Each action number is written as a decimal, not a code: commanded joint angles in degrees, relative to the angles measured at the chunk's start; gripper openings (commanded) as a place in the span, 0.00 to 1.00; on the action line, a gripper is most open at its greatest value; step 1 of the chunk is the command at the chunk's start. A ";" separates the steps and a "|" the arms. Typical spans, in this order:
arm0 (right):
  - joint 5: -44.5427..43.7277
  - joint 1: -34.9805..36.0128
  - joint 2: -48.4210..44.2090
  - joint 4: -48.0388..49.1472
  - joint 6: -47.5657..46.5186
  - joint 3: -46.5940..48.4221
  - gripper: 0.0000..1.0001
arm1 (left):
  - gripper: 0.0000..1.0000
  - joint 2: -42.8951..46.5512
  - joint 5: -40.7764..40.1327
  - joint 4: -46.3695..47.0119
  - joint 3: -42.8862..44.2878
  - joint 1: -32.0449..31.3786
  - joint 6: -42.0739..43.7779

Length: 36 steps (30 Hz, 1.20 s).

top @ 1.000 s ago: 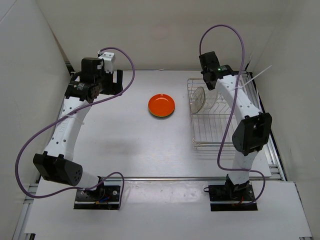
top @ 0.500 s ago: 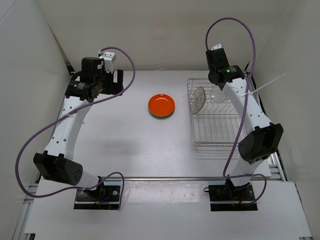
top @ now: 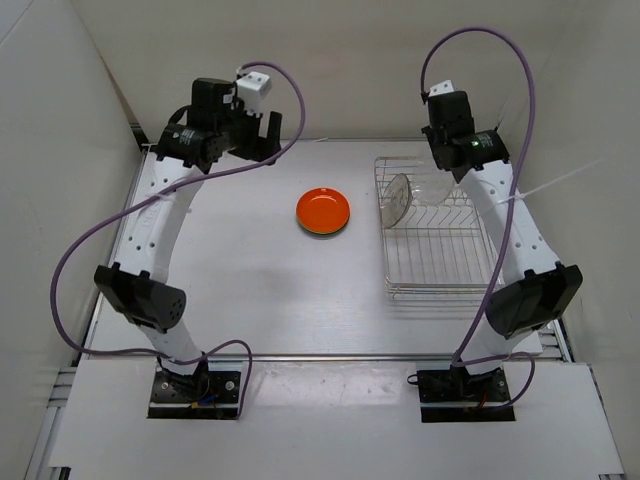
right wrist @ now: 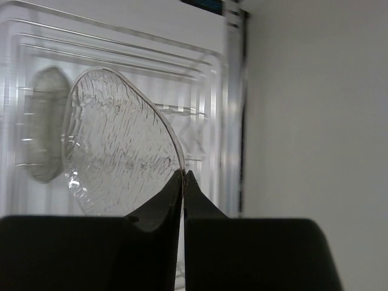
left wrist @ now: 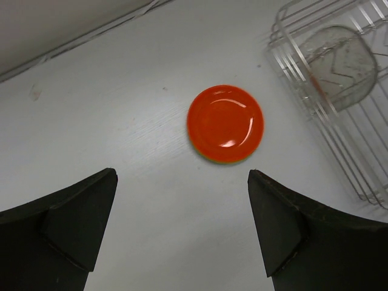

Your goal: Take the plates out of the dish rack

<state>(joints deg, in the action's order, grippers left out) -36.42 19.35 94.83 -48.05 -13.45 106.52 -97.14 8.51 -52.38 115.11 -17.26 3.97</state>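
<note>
The orange plate (top: 323, 211) lies flat on the table, stacked on a yellow-green plate whose rim (left wrist: 219, 161) just shows under it. The orange plate also shows in the left wrist view (left wrist: 225, 123). The silver wire dish rack (top: 432, 262) stands at the right and holds one clear plate (top: 397, 197) on edge. My right gripper (top: 440, 178) is shut on the rim of a second clear plate (right wrist: 121, 145), held upright over the rack's back end. My left gripper (top: 255, 135) is open and empty, high above the table, back-left of the orange plate. No black plate is in view.
White walls close in the table at the left, back and right. The rack (left wrist: 357, 151) sits close to the right wall. Purple cables loop above both arms.
My left arm has swung right and toward the back, so its gripper now looks down on the orange plate. My right gripper has shifted right and back with the clear plate.
</note>
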 commanded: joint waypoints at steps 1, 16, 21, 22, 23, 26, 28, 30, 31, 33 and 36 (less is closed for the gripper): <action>20.20 -2.12 -2.19 -5.20 4.75 4.05 0.00 | 1.00 -2.87 5.63 -2.46 6.17 -3.30 1.83; 61.64 -3.18 -5.79 -7.76 5.28 4.57 0.00 | 1.00 -6.91 19.70 11.77 3.19 -12.89 -5.10; 63.06 -3.18 -5.27 -7.76 5.81 5.18 0.00 | 0.98 -9.20 19.70 11.77 3.81 -14.47 -5.64; 63.06 -3.18 -5.27 -7.76 5.81 5.19 0.00 | 0.95 -9.20 19.70 11.77 3.28 -14.47 -5.64; 63.06 -3.18 -5.27 -7.76 5.81 5.19 0.00 | 0.94 -9.20 19.18 11.77 3.28 -15.08 -5.64; 62.44 -3.18 -5.27 -7.76 5.81 5.72 0.00 | 0.89 -9.73 19.17 11.77 2.75 -15.61 -5.64; 61.83 -3.18 -5.27 -7.76 5.81 5.72 0.00 | 0.88 -9.73 19.17 11.77 2.22 -15.62 -5.64; 61.21 -3.18 -5.27 -7.76 5.81 5.72 0.00 | 0.76 -9.73 19.17 12.30 1.70 -15.62 -5.64; 60.69 -3.18 -5.27 -7.76 5.81 5.72 0.00 | 0.73 -9.73 19.17 12.30 1.70 -15.62 -5.64; 60.68 -3.18 -5.27 -7.23 5.81 5.72 0.00 | 0.58 -9.21 19.17 12.30 1.70 -15.62 -5.64; 60.68 -3.18 -5.27 -7.23 5.81 5.72 0.00 | 0.40 -9.20 19.17 12.30 1.17 -15.62 -6.16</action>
<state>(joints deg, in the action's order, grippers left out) 23.99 16.21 91.20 -56.51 -7.92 109.78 -108.36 26.76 -41.06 116.86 -32.73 -1.96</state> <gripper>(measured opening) 0.005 0.454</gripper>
